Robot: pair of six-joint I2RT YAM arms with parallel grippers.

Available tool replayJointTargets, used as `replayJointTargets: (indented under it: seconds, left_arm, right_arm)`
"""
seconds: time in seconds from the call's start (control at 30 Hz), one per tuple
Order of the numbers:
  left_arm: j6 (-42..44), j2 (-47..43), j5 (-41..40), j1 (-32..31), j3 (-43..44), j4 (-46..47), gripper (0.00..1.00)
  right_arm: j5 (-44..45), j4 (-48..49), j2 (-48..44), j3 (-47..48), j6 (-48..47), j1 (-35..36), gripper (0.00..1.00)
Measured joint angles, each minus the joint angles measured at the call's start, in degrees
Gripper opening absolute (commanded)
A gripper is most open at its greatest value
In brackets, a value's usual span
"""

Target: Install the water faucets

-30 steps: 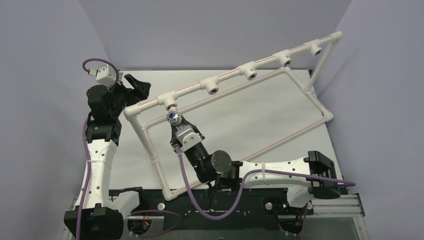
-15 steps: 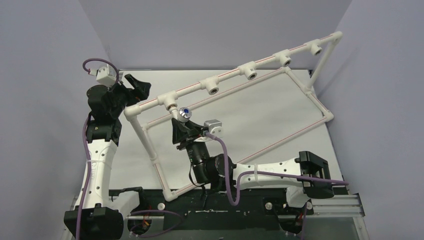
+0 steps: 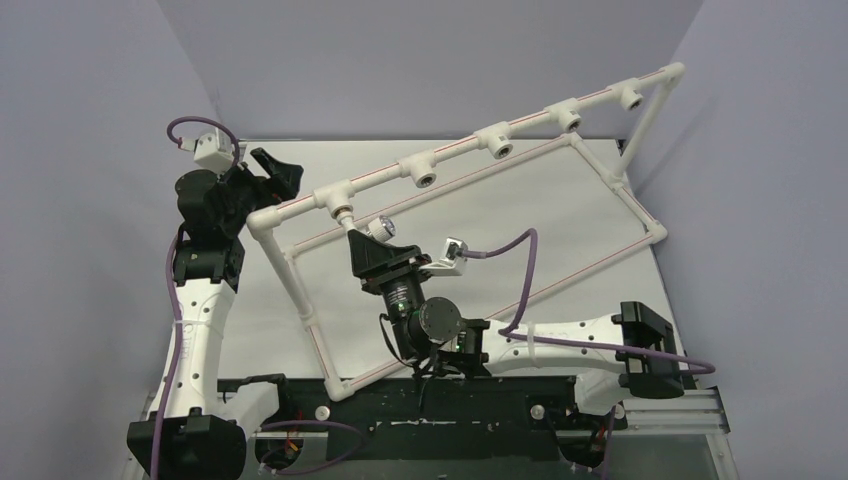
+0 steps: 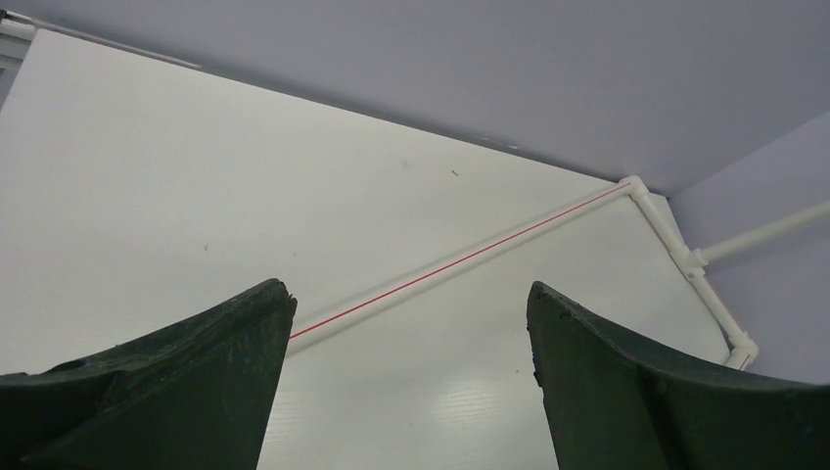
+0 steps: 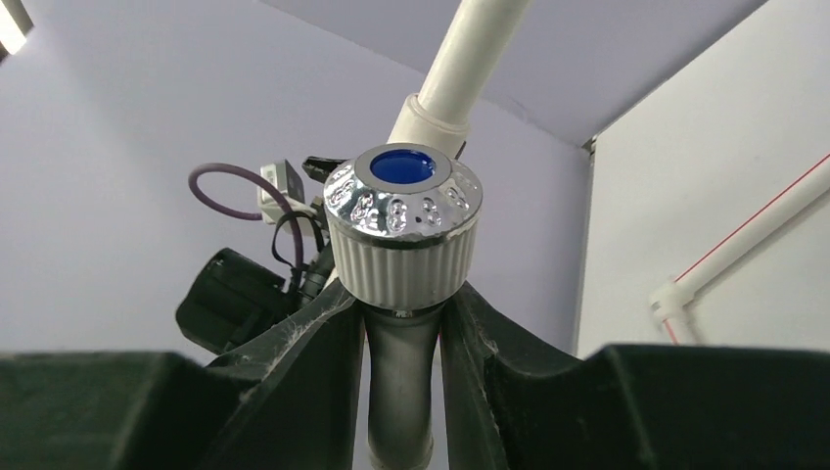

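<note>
The white water faucet, with a silvery knob and blue centre, sits with its end at the leftmost tee socket of the white pipe frame. My right gripper is shut on the faucet's body just below the knob. In the right wrist view the knob stands above my right gripper, and the fingers press on the stem. My left gripper is open and empty beside the frame's upper left corner. It also shows open in the left wrist view.
The frame's top rail carries several more open tee sockets running up to the right. Its lower red-striped pipes lie on the white table, and one shows in the left wrist view. Purple walls close in on three sides.
My right wrist has rolled, swinging its camera from on top round to the right. The faucet has turned with it, so the knob now faces right. The left arm has not moved.
</note>
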Motion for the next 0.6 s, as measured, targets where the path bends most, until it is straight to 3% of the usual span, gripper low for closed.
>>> replayJointTargets:
  seconds: [0.3,0.5,0.6]
  left_arm:
    - [0.00,-0.07,-0.04,-0.11,-0.17,0.76,0.87]
    - [0.00,-0.37,-0.04,-0.15,-0.37,1.31,0.86]
    - [0.00,-0.37,-0.09,-0.15,-0.39,1.66,0.87]
  right_arm:
    - [-0.42,-16.13,-2.23,1.05,29.90,-0.61,0.00]
    - [-0.98,-21.31,-3.06,1.40,39.65,-0.70,0.00]
    - [-1.57,-22.73,-3.48,1.40,42.03,-0.83,0.19]
